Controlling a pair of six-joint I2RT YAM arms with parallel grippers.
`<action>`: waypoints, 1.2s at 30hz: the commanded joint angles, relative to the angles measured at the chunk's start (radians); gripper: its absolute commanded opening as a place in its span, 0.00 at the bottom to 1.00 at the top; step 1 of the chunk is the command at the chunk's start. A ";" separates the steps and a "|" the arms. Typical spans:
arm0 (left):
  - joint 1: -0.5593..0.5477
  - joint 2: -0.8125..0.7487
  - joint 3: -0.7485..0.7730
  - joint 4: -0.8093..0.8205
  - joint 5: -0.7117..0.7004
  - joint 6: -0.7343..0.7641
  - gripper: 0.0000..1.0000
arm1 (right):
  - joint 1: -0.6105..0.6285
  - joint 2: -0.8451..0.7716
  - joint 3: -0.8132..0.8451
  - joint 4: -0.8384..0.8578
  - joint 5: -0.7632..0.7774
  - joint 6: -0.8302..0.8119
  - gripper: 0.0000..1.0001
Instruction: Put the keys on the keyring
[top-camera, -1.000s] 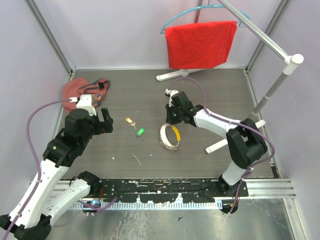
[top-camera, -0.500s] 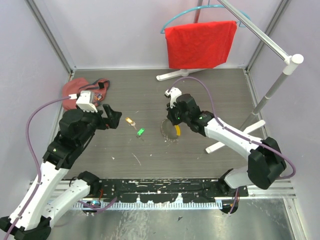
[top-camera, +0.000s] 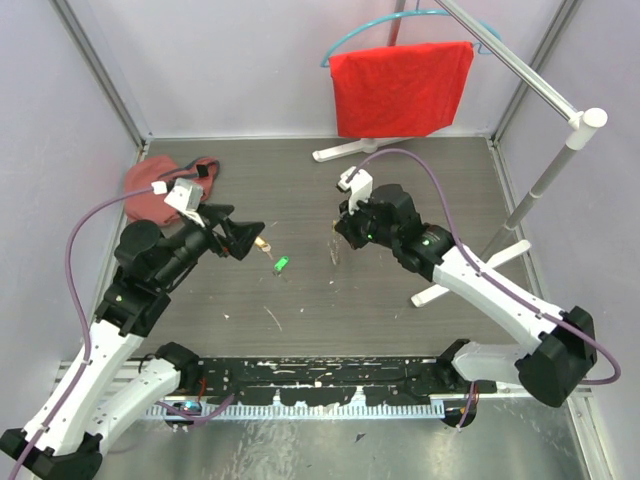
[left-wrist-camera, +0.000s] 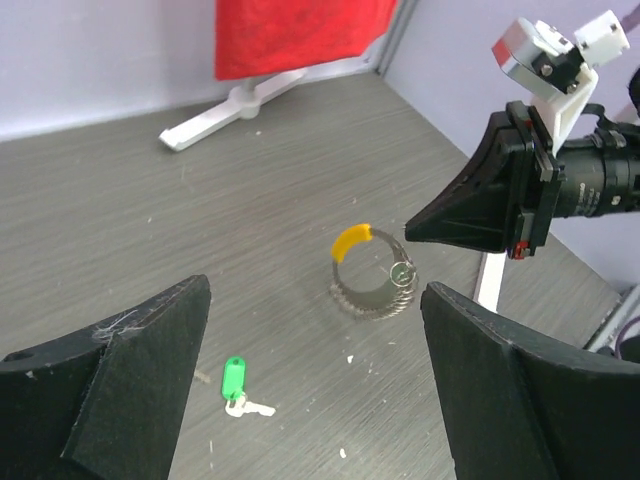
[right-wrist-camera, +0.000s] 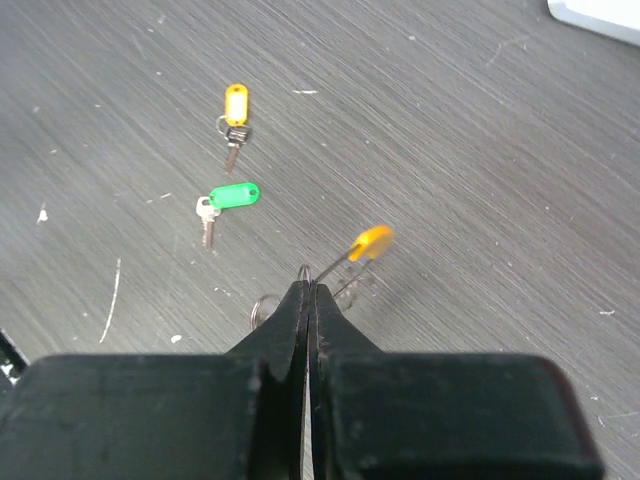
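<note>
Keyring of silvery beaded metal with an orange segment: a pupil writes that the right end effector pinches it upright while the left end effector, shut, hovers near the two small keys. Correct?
No. The left end effector is open, fingers spread wide, as the left wrist view shows. Otherwise right: the right end effector pinches the silvery beaded keyring upright, the green-tagged key and yellow-tagged key nearby.

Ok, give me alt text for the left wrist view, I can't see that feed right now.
The keyring is held upright above the grey table, orange segment near the top, with the shut right claw pinching its edge. The green key lies flat nearer the camera, and the open left claw frames the bottom corners.
</note>
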 joint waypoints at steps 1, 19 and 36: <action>-0.003 -0.017 -0.012 0.111 0.152 0.106 0.92 | 0.007 -0.082 0.075 0.014 -0.084 -0.046 0.01; -0.004 -0.033 -0.089 0.358 0.467 0.029 0.69 | 0.019 -0.262 0.045 0.183 -0.411 0.054 0.01; -0.049 0.011 -0.073 0.477 0.599 -0.006 0.67 | 0.153 -0.316 0.010 0.332 -0.463 -0.005 0.01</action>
